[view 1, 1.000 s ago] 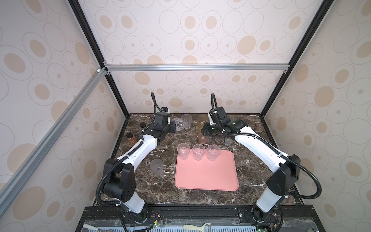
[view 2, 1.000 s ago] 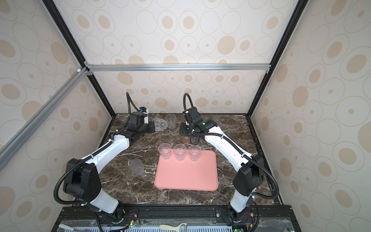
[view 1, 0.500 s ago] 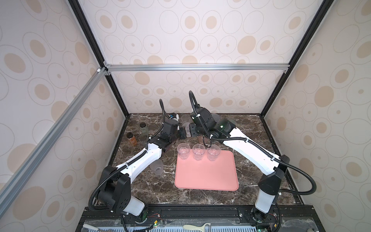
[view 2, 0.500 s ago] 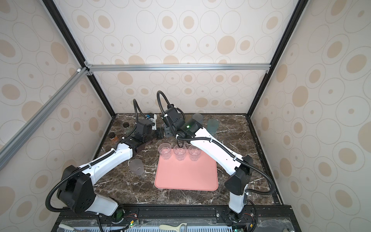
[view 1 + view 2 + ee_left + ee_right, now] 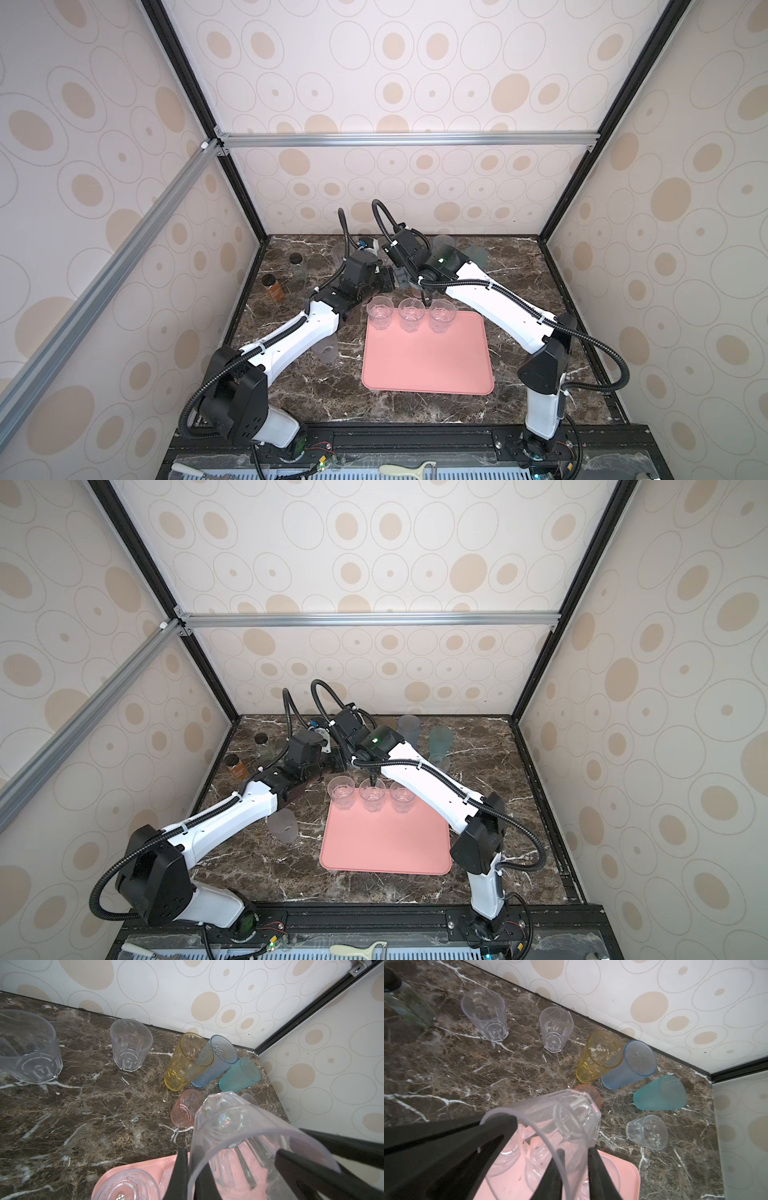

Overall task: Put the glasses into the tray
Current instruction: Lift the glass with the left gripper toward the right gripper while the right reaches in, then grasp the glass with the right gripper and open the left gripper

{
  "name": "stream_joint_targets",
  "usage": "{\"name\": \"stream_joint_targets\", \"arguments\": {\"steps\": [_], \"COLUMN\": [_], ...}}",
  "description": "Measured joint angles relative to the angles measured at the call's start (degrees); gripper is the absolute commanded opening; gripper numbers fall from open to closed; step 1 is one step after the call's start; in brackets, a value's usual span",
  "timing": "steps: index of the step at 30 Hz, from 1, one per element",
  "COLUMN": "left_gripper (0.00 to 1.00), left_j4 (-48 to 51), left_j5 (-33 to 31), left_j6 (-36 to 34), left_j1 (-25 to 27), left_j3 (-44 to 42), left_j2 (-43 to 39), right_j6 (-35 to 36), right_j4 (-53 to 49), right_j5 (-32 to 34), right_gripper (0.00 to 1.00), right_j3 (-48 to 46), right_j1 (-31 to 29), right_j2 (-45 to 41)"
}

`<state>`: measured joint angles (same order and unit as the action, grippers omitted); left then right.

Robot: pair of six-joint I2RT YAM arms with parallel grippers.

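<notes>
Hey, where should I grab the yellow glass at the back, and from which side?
Probably pinch its rim from above, straddling the wall. The yellow glass stands upright with its mouth open, and the blue glass stands close on one side, so take the wall facing away from it.

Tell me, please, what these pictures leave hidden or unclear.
Right gripper: right wrist view, clear wall hides whether it pinches the held glass.
Pink glass: same view, mostly behind the held glass.
Frosted glass: both top views, partly under the left arm.
Bottle: right wrist view, blurred, cut by the edge.
</notes>
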<state>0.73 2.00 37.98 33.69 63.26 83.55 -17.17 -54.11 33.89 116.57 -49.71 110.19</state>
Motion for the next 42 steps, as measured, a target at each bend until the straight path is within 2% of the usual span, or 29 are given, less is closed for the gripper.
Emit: {"name": "stream_joint_targets", "arguments": {"steps": [4, 8, 13, 22, 27, 33, 36, 42], "left_gripper": [0.08, 0.17, 0.35, 0.51, 0.55, 0.68, 0.69, 0.69], "left_j4": [0.1, 0.0, -2.2, -6.3, -8.6, -10.7, -11.0, -11.0], "left_j5": [-0.5, -0.4, 2.1, 2.3, -2.1, -9.2, -12.2, -14.1], "left_j6": [1.0, 1.8, 3.2, 2.9, -3.2, -14.4, -18.3, -20.7], "left_j1": [0.7, 1.1, 1.3, 1.8, 1.8, 1.8, 1.4, -0.1], "left_j3": [0.0, 0.0, 0.0, -0.6, -4.7, -12.4, -14.9, -16.4], "left_j2": [0.0, 0.0, -1.8, -6.2, -9.4, -12.9, -14.2, -14.6], "right_j6": [0.5, 0.8, 0.7, -1.6, -3.9, -7.3, -8.2, -8.5], "right_j4": [-0.7, -1.3, -1.9, -1.9, -1.8, -1.3, -1.2, 0.7], "right_j5": [3.4, 5.5, 5.5, 1.7, -4.3, -17.6, -23.0, -30.5], "right_gripper": [0.06, 0.01, 0.0, 0.0, 0.0, 0.0, 0.0, 0.0], "right_j3": [0.0, 0.0, -0.4, -6.2, -13.0, -26.0, -32.7, -43.9], "right_j1": [-0.2, -0.1, 1.6, 7.1, 12.6, 27.1, 32.9, 36.4], "right_j2": [1.1, 1.8, 1.8, -1.2, -8.4, -21.1, -25.4, -26.4]}}
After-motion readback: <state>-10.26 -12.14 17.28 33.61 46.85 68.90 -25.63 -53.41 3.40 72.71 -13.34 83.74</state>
